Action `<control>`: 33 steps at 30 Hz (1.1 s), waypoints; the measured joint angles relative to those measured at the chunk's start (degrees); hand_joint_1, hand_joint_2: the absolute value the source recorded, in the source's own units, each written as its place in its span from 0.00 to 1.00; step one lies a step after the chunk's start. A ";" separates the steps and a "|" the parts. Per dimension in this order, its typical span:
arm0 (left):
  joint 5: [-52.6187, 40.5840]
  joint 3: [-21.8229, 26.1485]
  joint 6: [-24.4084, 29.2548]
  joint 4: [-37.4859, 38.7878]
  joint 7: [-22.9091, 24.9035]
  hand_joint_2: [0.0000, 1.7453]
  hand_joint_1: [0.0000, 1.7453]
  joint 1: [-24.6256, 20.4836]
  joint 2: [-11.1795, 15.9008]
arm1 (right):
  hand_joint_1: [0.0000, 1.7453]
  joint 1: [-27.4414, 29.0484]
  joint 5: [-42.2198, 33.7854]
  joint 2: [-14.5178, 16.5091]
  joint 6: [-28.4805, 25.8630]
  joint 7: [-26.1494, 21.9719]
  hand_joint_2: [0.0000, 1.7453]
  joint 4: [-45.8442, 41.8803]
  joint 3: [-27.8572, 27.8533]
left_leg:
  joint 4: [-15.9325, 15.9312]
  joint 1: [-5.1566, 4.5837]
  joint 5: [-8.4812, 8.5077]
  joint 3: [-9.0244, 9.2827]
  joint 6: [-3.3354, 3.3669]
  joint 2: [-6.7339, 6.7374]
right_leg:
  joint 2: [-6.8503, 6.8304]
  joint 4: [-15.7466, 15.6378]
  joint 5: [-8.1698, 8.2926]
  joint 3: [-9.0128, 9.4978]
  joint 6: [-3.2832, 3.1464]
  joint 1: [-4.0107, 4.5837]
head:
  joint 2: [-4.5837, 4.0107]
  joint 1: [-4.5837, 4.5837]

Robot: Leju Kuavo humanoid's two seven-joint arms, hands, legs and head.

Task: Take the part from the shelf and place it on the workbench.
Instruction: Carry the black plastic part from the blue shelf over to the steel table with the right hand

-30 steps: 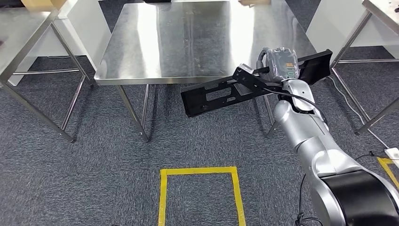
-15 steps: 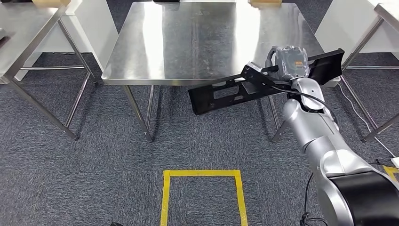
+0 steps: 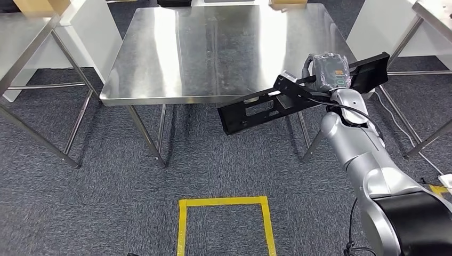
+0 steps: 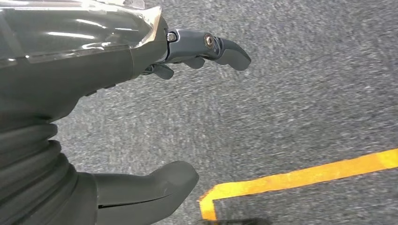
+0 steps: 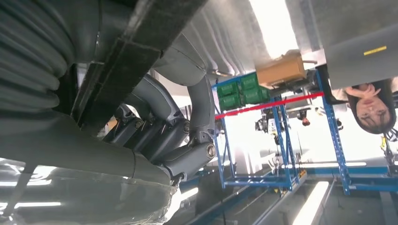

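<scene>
A: Item 1, surroundings?
B: Steel workbench (image 3: pixel 213 48), upper centre of head view. Brushed, shiny top, thin tube legs. More steel tables at upper left (image 3: pixel 26 37) and upper right corner (image 3: pixel 434 13). White panel (image 3: pixel 98 26) between left table and workbench. Grey carpet (image 3: pixel 106 202), short pile, speckled. Yellow tape square (image 3: pixel 224 201) at bottom centre. Cardboard box (image 3: pixel 288 4) behind far edge of workbench, top of frame.

A: Item 2, the part?
B: Black part (image 3: pixel 256 109), long flat bracket w/ cut-out slots, matte. Runs from centre of frame up to the right, far end (image 3: pixel 373 69) flared. Tilted, left end lower. Lower end hangs below workbench front edge, over carpet; right end overlaps workbench's right corner in the frame.

A: Item 3, right hand?
B: Right hand (image 3: pixel 326 72) at right of centre, on silver arm (image 3: pixel 352 138) coming from lower right. Grasping the part abt two-thirds along its length; part passes under the hand. Right wrist view: dark fingers (image 5: pixel 187 154) curled beside black bar of part (image 5: pixel 141 56). Background there: blue racks (image 5: pixel 281 140), green bins (image 5: pixel 239 91), a person at right edge (image 5: pixel 371 101).

A: Item 4, left hand?
B: Left hand (image 4: pixel 141 117) over carpet, near a yellow tape corner (image 4: pixel 211 197). Holds nothing; thumb (image 4: pixel 155 185) and fingers (image 4: pixel 220 47) apart, relaxed.
</scene>
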 joint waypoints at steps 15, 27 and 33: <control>0.13 0.02 -0.30 0.04 -0.74 1.00 0.00 0.48 -0.26 | 1.00 1.00 0.30 -0.69 -0.39 0.42 1.00 0.42 0.42 | -3.54 -0.49 -3.51 6.42 1.87 -0.45 | -0.63 2.48 2.70 -5.84 2.99 0.10 | 0.00 0.86; 1.03 0.05 -0.42 0.09 -1.47 1.00 0.00 0.84 -0.02 | 1.00 1.01 1.01 -0.17 0.04 0.86 1.00 0.48 0.84 | 10.27 -0.06 -7.98 -4.14 -0.85 -0.04 | -0.05 -0.82 -0.08 1.32 -0.88 -0.01 | 0.02 -0.11; 1.61 0.40 -0.99 0.15 -1.50 1.00 0.00 0.95 0.12 | 1.00 0.72 1.25 1.12 0.46 1.09 1.00 0.55 1.24 | -3.97 -0.74 1.44 0.10 0.97 -0.02 | 0.38 -1.86 -2.68 5.35 0.67 0.46 | 0.02 -0.34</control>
